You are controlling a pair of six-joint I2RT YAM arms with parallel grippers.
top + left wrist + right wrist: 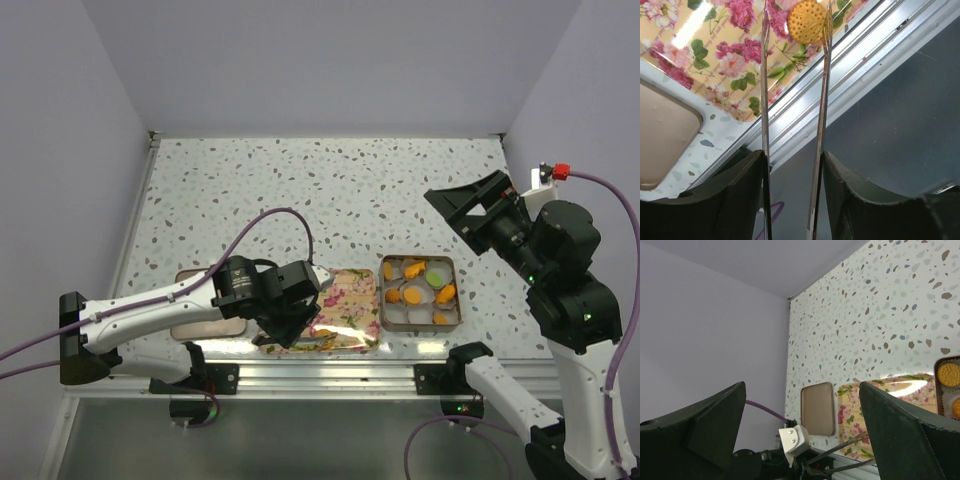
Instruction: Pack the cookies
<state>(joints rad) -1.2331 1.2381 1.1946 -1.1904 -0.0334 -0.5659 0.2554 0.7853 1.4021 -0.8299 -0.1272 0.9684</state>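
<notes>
Several orange cookies (412, 296) and one green cookie (435, 269) lie in white paper cups inside a small metal tin (455, 290). My left gripper (792, 157) is part open, holding a pair of long metal tweezers (765, 100). The tweezer tips sit on either side of one orange cookie (807, 21), just over the near edge of a floral tray (715, 55). In the top view the left gripper (292, 322) is low over the floral tray (350, 300). My right gripper (468, 205) is raised at the right, open and empty, and in its own view (802, 385) nothing lies between the jaws.
A flat brown lid (195, 325) lies left of the floral tray, partly under the left arm. The table's metal front rail (850, 75) runs right beside the tweezer tips. Purple walls close in the speckled table (330, 190) on three sides.
</notes>
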